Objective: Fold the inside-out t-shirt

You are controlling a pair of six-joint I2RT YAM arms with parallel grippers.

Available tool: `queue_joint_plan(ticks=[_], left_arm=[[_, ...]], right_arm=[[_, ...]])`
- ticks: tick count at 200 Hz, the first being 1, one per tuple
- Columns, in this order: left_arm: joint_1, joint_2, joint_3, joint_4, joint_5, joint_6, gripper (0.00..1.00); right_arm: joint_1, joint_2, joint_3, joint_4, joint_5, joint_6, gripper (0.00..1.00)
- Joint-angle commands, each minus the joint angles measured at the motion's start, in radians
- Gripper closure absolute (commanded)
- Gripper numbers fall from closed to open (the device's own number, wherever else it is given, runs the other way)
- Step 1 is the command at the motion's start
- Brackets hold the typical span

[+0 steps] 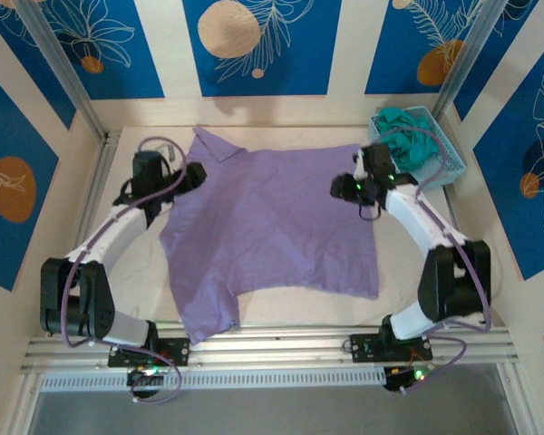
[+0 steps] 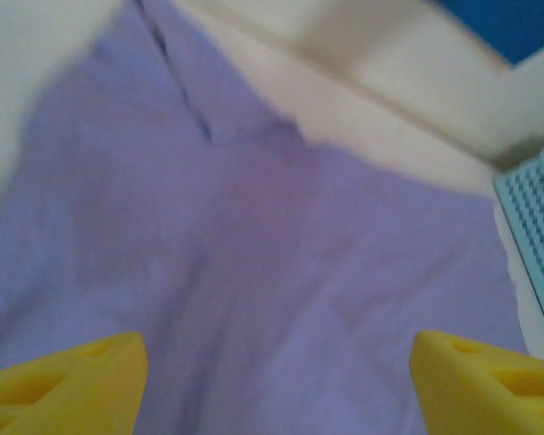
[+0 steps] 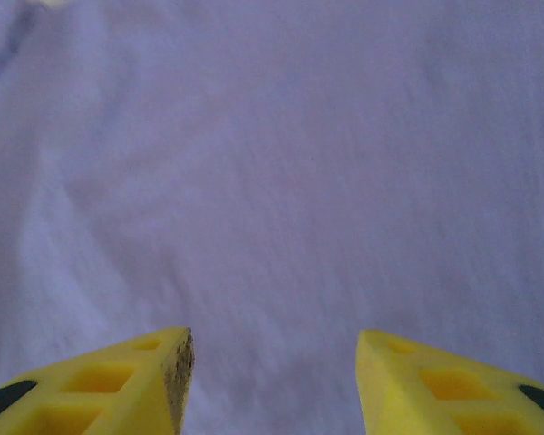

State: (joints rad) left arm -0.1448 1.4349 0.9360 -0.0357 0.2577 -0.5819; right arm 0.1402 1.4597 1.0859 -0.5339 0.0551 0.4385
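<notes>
Light-blue basket [image 1: 453,169] far right on table [image 1: 290,313]; teal-green garment [image 1: 406,134] heaped inside.

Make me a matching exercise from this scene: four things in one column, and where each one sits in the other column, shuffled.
Column one
1. light purple soft fabric t-shirt
2. teal-green crumpled garment
3. left gripper
4. right gripper

Column two
A. in the light blue plastic basket, far right corner
B. open, over the shirt's right side
C. spread out across the middle of the table
D. open, at the shirt's far left edge

Pairs: 1-C, 2-A, 3-D, 4-B
</notes>
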Motion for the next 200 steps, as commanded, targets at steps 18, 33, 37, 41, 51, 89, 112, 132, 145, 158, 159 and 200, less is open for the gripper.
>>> queue_joint_plan(ticks=[18, 33, 37, 41, 51, 89, 112, 132, 145, 158, 159, 200], left_arm=[[-0.106, -0.033, -0.141, 0.018, 0.129, -0.005, 0.24], [-0.148, 0.014, -0.118, -0.030, 0.077, 0.063, 0.24], [-0.148, 0.034, -0.109, -0.046, 0.051, 0.068, 0.24], [-0.146, 0.052, -0.103, -0.055, 0.025, 0.069, 0.24], [-0.126, 0.096, -0.092, -0.044, -0.019, 0.083, 0.24], [-0.049, 0.313, 0.094, 0.009, -0.069, 0.099, 0.24], [0.000, 0.458, 0.231, -0.014, -0.013, 0.057, 0.24], [0.031, 0.568, 0.342, -0.076, 0.011, 0.050, 0.25], [0.045, 0.622, 0.408, -0.124, 0.027, 0.055, 0.25], [0.063, 0.660, 0.453, -0.148, 0.022, 0.056, 0.25], [0.065, 0.663, 0.456, -0.148, 0.023, 0.056, 0.25], [0.115, 0.770, 0.591, -0.211, 0.048, 0.054, 0.25]], right_arm=[[-0.043, -0.158, -0.201, -0.239, 0.010, 0.122, 0.50], [-0.032, -0.135, -0.242, -0.189, -0.025, 0.114, 0.51], [-0.032, -0.126, -0.249, -0.158, -0.042, 0.113, 0.51], [-0.031, -0.113, -0.256, -0.115, -0.061, 0.112, 0.51], [-0.040, -0.070, -0.248, -0.008, -0.117, 0.121, 0.51], [-0.045, 0.155, -0.104, 0.268, -0.168, 0.169, 0.51], [-0.079, 0.311, 0.013, 0.259, -0.163, 0.217, 0.53], [-0.097, 0.414, 0.086, 0.238, -0.139, 0.258, 0.55], [-0.113, 0.473, 0.131, 0.228, -0.162, 0.285, 0.55], [-0.126, 0.517, 0.171, 0.227, -0.175, 0.305, 0.56], [-0.126, 0.520, 0.174, 0.226, -0.174, 0.306, 0.56], [-0.158, 0.649, 0.341, 0.147, -0.163, 0.310, 0.58]])
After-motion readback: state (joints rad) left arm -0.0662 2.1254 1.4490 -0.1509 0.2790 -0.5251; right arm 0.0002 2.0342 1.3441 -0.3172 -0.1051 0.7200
